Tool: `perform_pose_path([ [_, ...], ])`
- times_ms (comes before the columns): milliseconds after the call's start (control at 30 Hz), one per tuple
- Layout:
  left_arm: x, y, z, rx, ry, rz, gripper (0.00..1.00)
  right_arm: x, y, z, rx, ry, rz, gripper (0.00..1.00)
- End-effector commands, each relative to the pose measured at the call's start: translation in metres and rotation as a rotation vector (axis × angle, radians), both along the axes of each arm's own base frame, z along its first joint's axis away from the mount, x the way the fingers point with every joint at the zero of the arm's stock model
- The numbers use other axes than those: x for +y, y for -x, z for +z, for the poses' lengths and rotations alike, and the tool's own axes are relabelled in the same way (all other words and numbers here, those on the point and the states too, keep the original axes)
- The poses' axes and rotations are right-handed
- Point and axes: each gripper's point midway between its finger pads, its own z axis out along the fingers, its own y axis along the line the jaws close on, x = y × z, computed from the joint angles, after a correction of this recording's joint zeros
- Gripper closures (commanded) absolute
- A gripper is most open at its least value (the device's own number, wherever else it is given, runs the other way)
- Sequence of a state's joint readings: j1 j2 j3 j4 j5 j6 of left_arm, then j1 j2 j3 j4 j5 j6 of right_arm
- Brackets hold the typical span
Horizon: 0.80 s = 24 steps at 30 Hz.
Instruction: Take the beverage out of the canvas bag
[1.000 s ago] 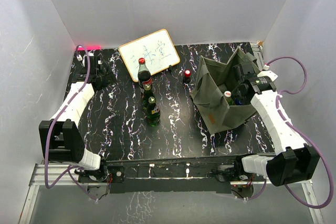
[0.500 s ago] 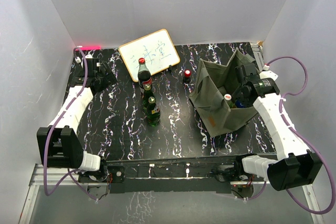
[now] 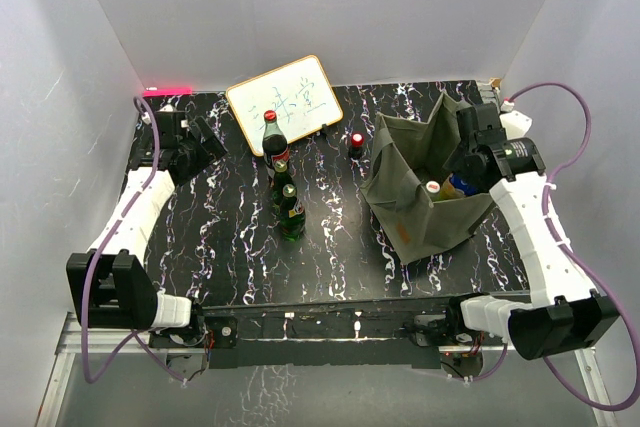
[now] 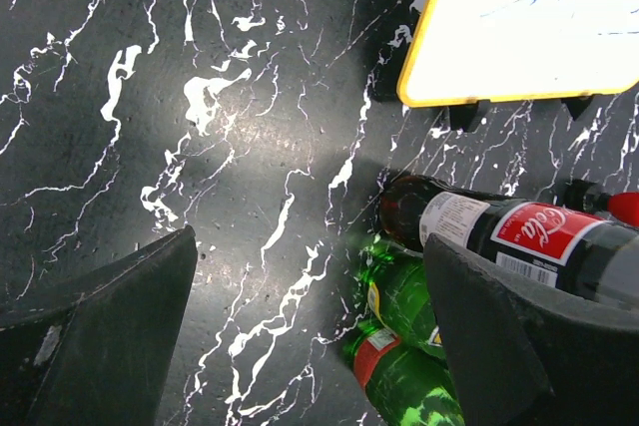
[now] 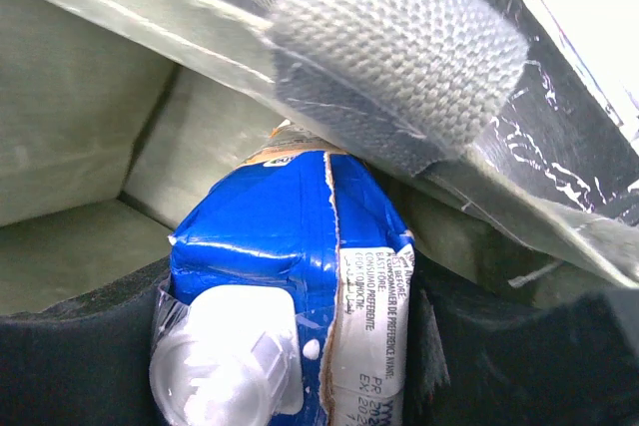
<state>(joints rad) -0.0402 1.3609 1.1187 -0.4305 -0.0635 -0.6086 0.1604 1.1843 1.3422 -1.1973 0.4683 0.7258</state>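
- Blue beverage carton (image 5: 270, 246): inside canvas bag (image 3: 410, 217), right side, cap toward wrist; bag strap (image 5: 399, 47) crosses beyond it.
- Right gripper (image 5: 300, 346): clamped on carton.
- Left gripper (image 4: 310, 241): spread wide, well apart from bag.

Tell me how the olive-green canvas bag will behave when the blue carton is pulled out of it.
Probably floppy: the olive-green canvas bag has leaning, creased walls. Its grey webbing handle hangs over the rim, beyond the blue carton held in the right gripper, so it may snag and drag the bag along. Soft and seemingly light, it could tip.
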Motion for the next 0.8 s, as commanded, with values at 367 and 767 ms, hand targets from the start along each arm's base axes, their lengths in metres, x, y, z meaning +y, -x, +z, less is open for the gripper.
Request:
perform_pose_path([
  [367, -0.029, 0.011, 0.058, -0.09, 0.223, 0.001, 0.09, -0.004, -0.034, 0.187, -0.568, -0.021, 0.007, 0.65],
  [767, -0.059, 0.018, 0.068, -0.103, 0.393, -0.071, 0.1, 0.007, -0.014, 0.241, -0.743, -0.103, 0.061, 0.66],
])
